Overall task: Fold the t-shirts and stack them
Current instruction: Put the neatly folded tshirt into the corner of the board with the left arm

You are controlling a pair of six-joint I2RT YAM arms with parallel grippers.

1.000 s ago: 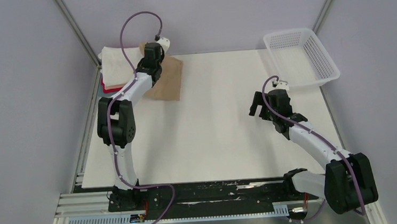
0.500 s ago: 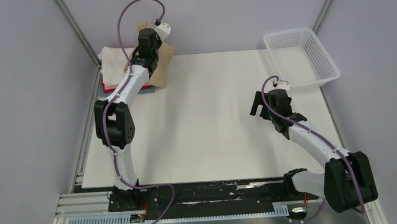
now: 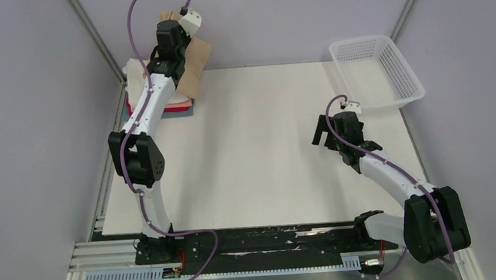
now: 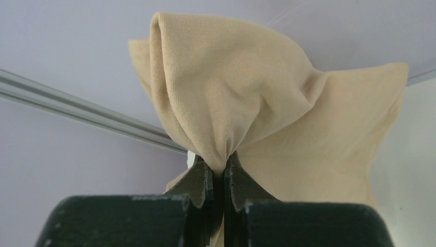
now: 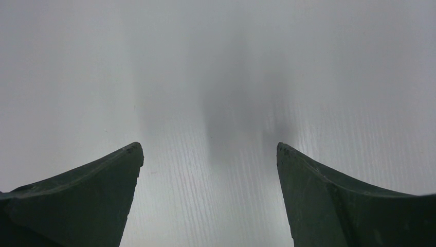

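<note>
While the left gripper (image 4: 218,170) pinched a bunched fold of the tan t-shirt (image 4: 257,98) between tightly closed jaws, the shirt hung lifted in the upper left of the overhead view. It was above the stack of folded t-shirts (image 3: 177,108) at the far left corner of the table (image 3: 268,172). Cream-white cloth showed on the stack's left side and red over grey-blue at its near edge; the arm hid the rest. The right gripper (image 5: 210,154) hovered right of centre with its jaws spread wide and nothing between them, only bare tabletop beneath. The white basket (image 3: 403,67) stood well apart at the upper right. The step in hand looked like carrying the tan shirt onto the pile. How neatly it was folded could not be told, since it hung crumpled from a single pinch. The next move would call for lowering it squarely over the stack. The cloth would need to settle flat before the jaws opened, so that no edge draped off.
</note>
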